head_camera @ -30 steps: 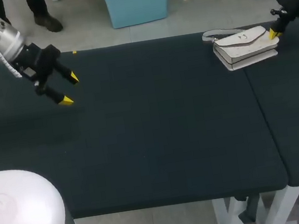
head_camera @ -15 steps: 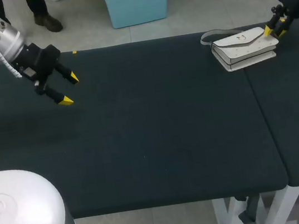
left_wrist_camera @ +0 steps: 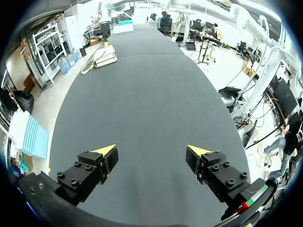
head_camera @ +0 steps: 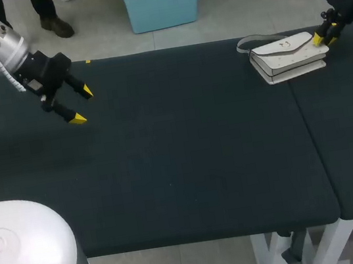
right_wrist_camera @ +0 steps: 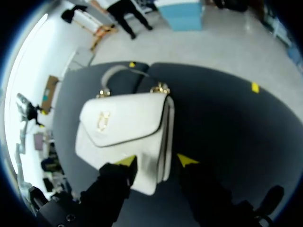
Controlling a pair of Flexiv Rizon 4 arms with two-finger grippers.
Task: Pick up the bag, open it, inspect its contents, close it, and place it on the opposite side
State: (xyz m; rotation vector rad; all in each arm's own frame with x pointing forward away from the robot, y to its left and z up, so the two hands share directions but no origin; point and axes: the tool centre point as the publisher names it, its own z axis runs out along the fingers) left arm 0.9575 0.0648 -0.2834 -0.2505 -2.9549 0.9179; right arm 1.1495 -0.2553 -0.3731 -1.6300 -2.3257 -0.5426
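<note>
A white handbag with a gold clasp and a grey strap lies flat at the table's far right, flap closed. In the head view my right gripper is at its right end. The right wrist view has the handbag close up, one corner sitting between the parted fingers of my right gripper, which is open. Far away at the table's left, my left gripper hovers wide open and empty. From the left wrist view, my left gripper faces along the dark table toward the distant handbag.
The dark table carries nothing but the bag. A seam runs front to back under about the bag's middle, joining a second tabletop at the right. The bag's strap loops close to the far edge.
My right gripper was shut on the bag's right end with that end raised; it has opened and the bag has settled flat, slightly to the left. The left arm has not moved.
</note>
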